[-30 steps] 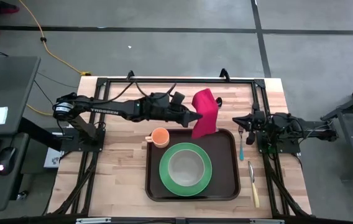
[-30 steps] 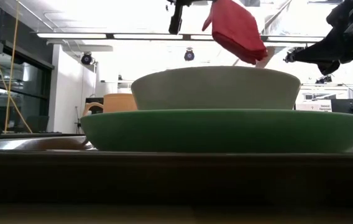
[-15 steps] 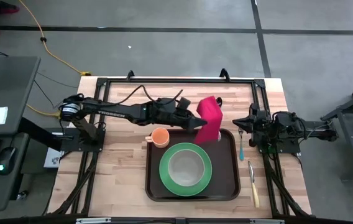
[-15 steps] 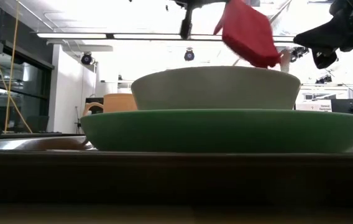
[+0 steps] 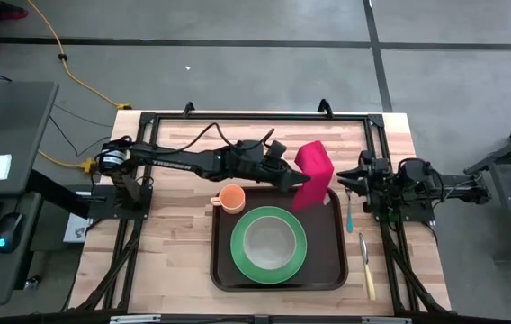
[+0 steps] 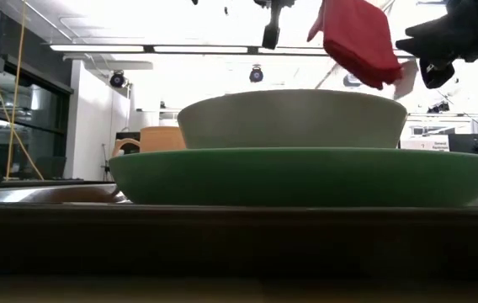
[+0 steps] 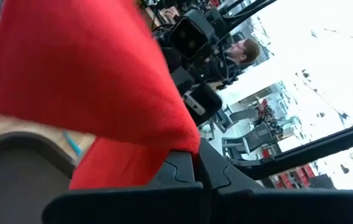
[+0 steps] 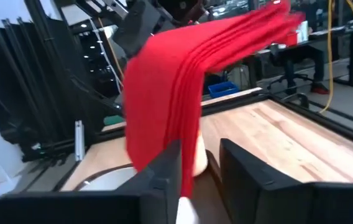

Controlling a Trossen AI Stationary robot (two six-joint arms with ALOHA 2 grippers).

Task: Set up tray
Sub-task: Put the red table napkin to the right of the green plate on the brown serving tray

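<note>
The left hand (image 5: 293, 180) is clenched on a folded red napkin (image 5: 313, 171) and holds it in the air over the far right corner of the dark brown tray (image 5: 332, 236), which lies mid-desk with its long side running left to right and already carries a green plate (image 5: 237, 243), a bowl (image 5: 268, 241) and an orange cup (image 5: 231, 198). The right hand (image 5: 353, 179) sits just right of the napkin, fingers parted and holding nothing, so either arm is close, and the tray's bare strip lies just near of the hanging cloth. The wooden desk (image 5: 174, 252) also bears a fork (image 5: 349, 211) and a knife (image 5: 365, 265) right of the tray; grey floor surrounds it.
</note>
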